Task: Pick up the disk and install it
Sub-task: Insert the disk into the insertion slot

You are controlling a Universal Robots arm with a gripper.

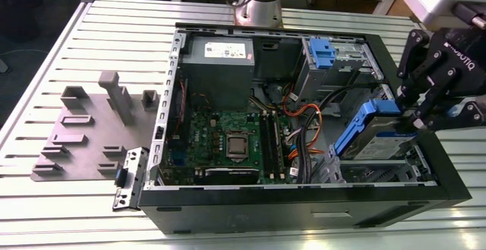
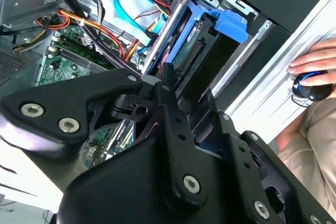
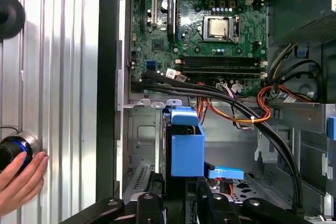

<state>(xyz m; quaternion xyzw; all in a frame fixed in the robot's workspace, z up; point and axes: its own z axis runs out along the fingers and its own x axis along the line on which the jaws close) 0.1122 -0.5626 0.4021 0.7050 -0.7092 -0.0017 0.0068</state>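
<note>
Noted gripper (image 1: 414,119) clenched on the disk (image 1: 377,138), pinching it at the blue-rail end nearest the wrist. Located the disk directly ahead of the fingertips, no gap, hanging steeply tilted with its far end down inside the computer case (image 1: 304,207), over the drive bay (image 1: 383,170) just below and beyond the pincer. Judged long axis to run straight out from the pincer, down toward the bay floor. In the first wrist view, found the disk (image 3: 187,153) edge-on, blue carrier outward. Judged seating incomplete, given the angle against the bay. Single arm on the rig, already on the part. Noted cable bundle (image 3: 247,111) close beside the disk on the motherboard (image 3: 210,30) side; judged a possible snag. Labels: white-and-blue label on the drive face; white sticker on the grey power supply box (image 1: 220,53), well beyond the pincer; lettering on gripper body and board present, not transcribed. Logged a person's hand (image 3: 18,179) on a round knob (image 3: 11,150) outside the case wall, well apart from the pincer.
</note>
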